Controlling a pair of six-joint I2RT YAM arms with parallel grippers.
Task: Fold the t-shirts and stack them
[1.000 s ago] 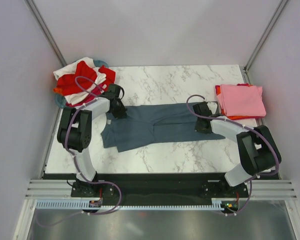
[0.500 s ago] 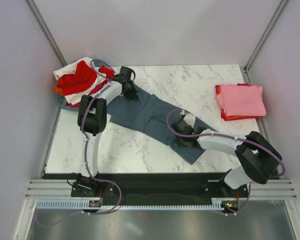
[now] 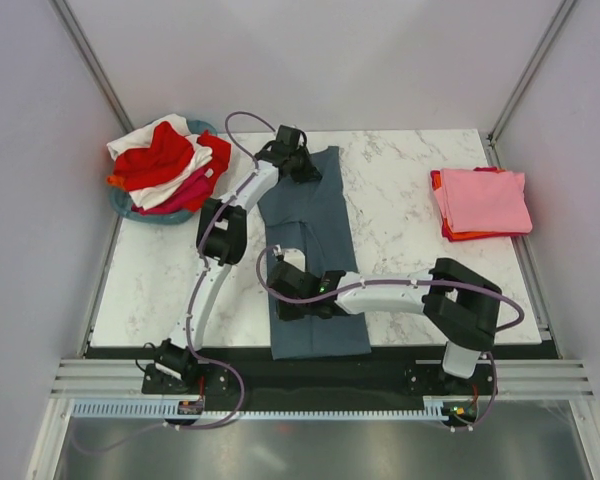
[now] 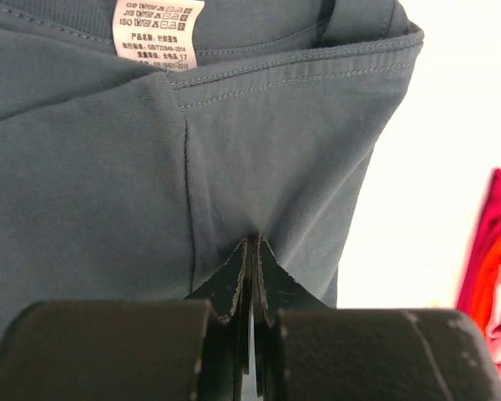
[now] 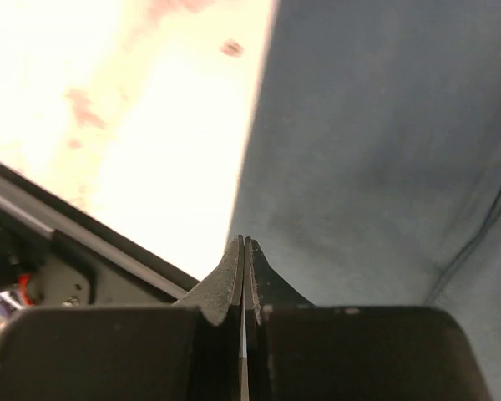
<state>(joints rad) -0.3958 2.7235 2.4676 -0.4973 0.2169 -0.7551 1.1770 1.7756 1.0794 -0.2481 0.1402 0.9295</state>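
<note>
step: spreading the slate t-shirt [image 3: 315, 260] flat lengthwise. left gripper [image 4: 252, 251] pinches its collar end, right gripper [image 5: 243, 251] pinches its near edge. next, likely: lower, release, then fold.

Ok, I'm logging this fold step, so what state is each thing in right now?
Slate blue-grey cotton t-shirt: laid out long, far to near, gripped by both claws.
Left claw: shut on the t-shirt's collar end.
Right claw: shut on its near left edge.
Pink cotton shirt: folded, atop a folded orange-red one.
Red, white and magenta shirts: crumpled, heaped in the round teal basket.
</note>
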